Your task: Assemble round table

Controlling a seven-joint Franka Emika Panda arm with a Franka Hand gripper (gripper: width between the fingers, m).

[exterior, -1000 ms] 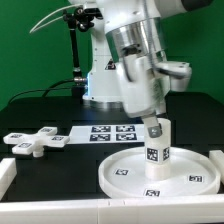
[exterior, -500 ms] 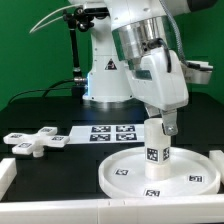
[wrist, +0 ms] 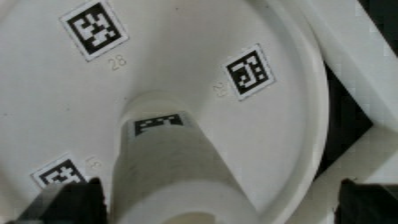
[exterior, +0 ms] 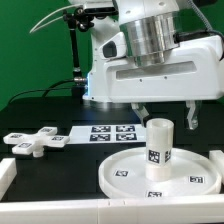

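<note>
The large rimmed round disc (exterior: 125, 172) lies flat on the table at the exterior view's right. The short thick cylinder leg (exterior: 158, 145) stands upright on its middle. My gripper (exterior: 168, 117) hangs just above the leg's top, open, with one finger (exterior: 193, 116) on each side and neither touching it. In the wrist view the leg (wrist: 178, 150) rises from the disc (wrist: 196, 50) between my dark fingertips (wrist: 71, 200), and the gripper (wrist: 217, 205) holds nothing. The cross-shaped foot piece (exterior: 35, 142) lies on the table at the exterior view's left.
The marker board (exterior: 112, 133) lies flat behind the disc. White border rails run along the front (exterior: 60, 210), the left (exterior: 5, 170) and the right (exterior: 216, 160). The robot's base (exterior: 100, 80) stands at the back.
My wrist has turned so the hand now faces broadside. The fingers, which sat close at the leg's top, have spread wide apart. The leg stays upright on the disc.
</note>
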